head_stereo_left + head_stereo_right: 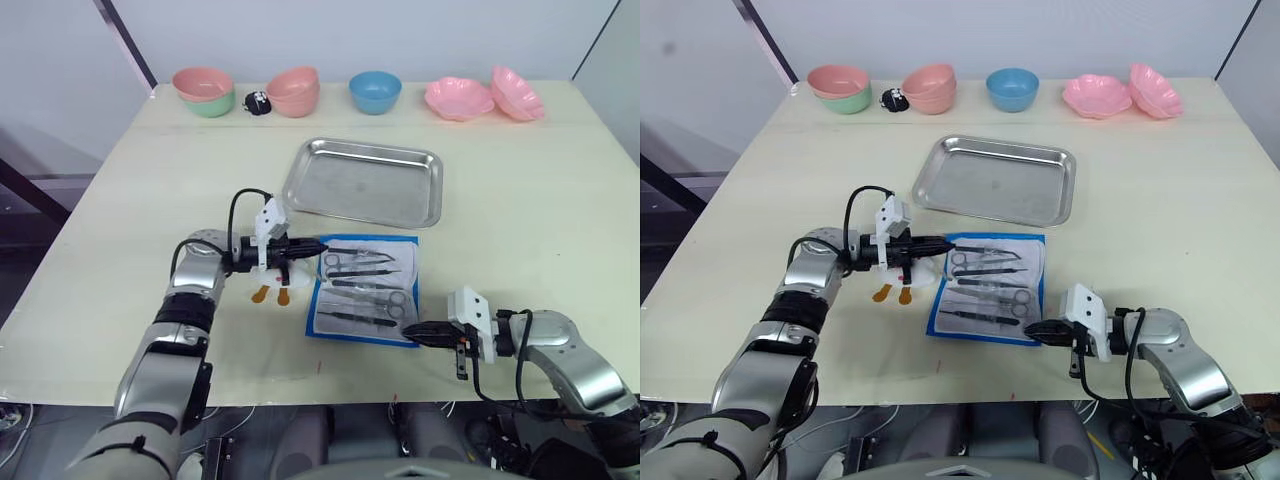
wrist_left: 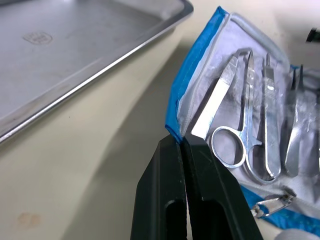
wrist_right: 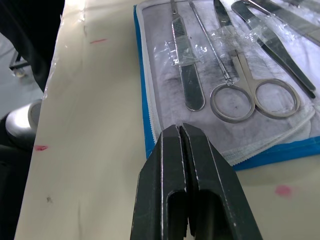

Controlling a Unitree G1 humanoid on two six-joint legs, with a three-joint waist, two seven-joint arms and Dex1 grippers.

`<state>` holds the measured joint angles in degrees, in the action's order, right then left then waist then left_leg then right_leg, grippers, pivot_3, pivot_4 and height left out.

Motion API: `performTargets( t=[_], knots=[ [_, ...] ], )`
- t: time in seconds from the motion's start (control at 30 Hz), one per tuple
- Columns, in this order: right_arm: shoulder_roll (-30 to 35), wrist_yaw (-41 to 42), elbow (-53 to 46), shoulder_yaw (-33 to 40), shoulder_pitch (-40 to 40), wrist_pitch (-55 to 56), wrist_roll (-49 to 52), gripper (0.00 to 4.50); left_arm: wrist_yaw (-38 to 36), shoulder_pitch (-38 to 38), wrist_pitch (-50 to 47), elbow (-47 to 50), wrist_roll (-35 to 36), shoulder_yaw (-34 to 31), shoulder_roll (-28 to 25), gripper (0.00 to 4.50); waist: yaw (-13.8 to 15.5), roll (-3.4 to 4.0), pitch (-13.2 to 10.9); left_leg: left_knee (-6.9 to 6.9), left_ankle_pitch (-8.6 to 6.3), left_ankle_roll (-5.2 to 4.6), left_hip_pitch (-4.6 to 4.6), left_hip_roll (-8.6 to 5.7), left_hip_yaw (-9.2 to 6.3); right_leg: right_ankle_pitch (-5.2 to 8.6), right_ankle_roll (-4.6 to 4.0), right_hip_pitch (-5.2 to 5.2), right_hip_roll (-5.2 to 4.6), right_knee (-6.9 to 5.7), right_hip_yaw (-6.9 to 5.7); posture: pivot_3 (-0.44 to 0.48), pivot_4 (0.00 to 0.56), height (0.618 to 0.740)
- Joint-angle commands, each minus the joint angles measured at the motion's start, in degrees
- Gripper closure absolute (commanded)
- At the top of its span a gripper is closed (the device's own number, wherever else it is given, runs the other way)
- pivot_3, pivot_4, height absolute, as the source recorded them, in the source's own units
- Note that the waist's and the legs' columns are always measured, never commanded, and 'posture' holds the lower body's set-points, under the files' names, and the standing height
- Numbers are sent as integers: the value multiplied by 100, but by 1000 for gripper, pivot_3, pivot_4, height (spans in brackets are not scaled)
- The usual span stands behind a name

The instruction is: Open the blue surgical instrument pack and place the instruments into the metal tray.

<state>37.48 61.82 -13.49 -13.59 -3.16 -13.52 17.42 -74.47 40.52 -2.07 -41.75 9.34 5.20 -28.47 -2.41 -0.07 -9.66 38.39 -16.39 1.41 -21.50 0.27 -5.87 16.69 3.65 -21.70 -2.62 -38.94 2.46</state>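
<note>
The blue surgical instrument pack (image 1: 409, 262) lies unfolded on the table, pale lining up, just in front of the metal tray (image 1: 365, 180). Several silver instruments (image 1: 366, 298), scissors and tweezers among them, lie in rows on the lining. My left gripper (image 1: 320, 245) is shut, with its tips at the pack's far left edge (image 2: 172, 131), right by the end of a pair of tweezers (image 2: 212, 102). That edge stands slightly raised. My right gripper (image 1: 408, 330) is also shut, its tips over the pack's near right corner (image 3: 150, 135). Nothing lies in the tray.
Along the far edge stand a pink bowl in a green one (image 1: 205, 90), stacked pink bowls (image 1: 295, 90), a blue bowl (image 1: 375, 92) and two pink flower dishes (image 1: 460, 98). A white toy with orange feet (image 1: 272, 290) lies under my left gripper.
</note>
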Motion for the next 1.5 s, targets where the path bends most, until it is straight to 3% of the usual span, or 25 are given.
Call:
performTargets(
  t=[0.03, 0.43, 0.67, 0.77, 0.93, 1.5],
  knots=[
    [-35, -27, 61, -154, 104, 43, -159, 4471, 92, -69, -410, -350, -234, 208, 59, 4500, -4, 1, 10, -1, 0, 0, 3, 0, 0, 0, 0, 2, 0, 0, 1, 0, 150, 740],
    [-77, -51, 167, -197, 98, 150, -261, 4471, 426, 292, -2155, -522, -191, 149, 213, 4500, -1, 6, 66, -2, 0, -1, 20, 0, 1, 1, 2, 19, 0, 1, 1, 0, 150, 740],
    [-88, -54, 230, -206, 92, 218, -265, 4471, 567, 301, -2565, -358, -270, 186, 195, 4500, 1, 4, 71, -6, -1, 0, 33, 0, 3, 2, 2, 27, 0, 3, 4, 0, 150, 740],
    [-88, -58, 241, -201, 98, 245, -263, 4500, 667, 259, -2517, -260, -293, 164, 169, 3722, 2, 3, 72, -6, -1, 0, 33, 0, 3, 2, 2, 27, 0, 3, 4, 0, 150, 740],
    [-72, -28, 229, -124, 99, 223, -172, 4500, 687, 155, -2601, -17, -198, 65, 127, 1583, 4, 3, 73, -11, -1, 0, 63, 0, 3, 3, 2, 55, 0, 8, 4, 0, 150, 740],
    [-94, -30, 251, -89, 114, 311, -143, 4500, 1210, -62, -3389, 319, 680, -763, 229, 1583, -7, -1, 70, -16, -1, 0, 69, 2, 1, 8, 10, 58, 0, 8, 4, 0, 150, 740]
  ],
)
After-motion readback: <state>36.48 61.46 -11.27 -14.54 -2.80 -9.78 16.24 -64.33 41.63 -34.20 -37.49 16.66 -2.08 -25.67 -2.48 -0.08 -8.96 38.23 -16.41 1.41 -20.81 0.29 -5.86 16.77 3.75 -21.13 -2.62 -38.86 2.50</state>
